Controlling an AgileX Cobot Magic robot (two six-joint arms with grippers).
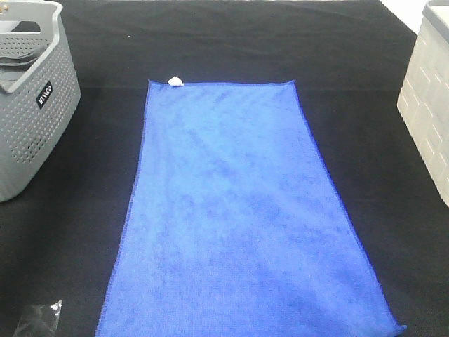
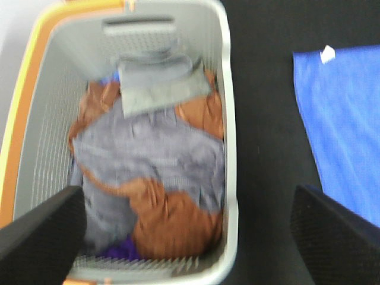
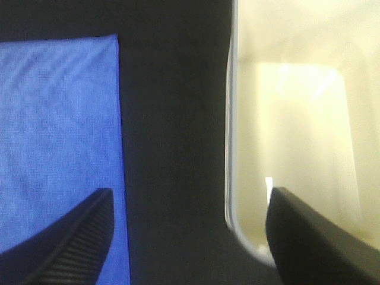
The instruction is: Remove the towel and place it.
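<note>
The blue towel lies spread flat in the middle of the black worktop, its small white tag at the far left corner. A grey perforated basket stands well apart to its left, holding crumpled brown and grey cloths; a pale bin stands at the right edge. The left tool hangs above the basket, fingers spread wide and gripping nothing. The right tool hovers over bare worktop between towel and bin, likewise spread and empty.
</note>
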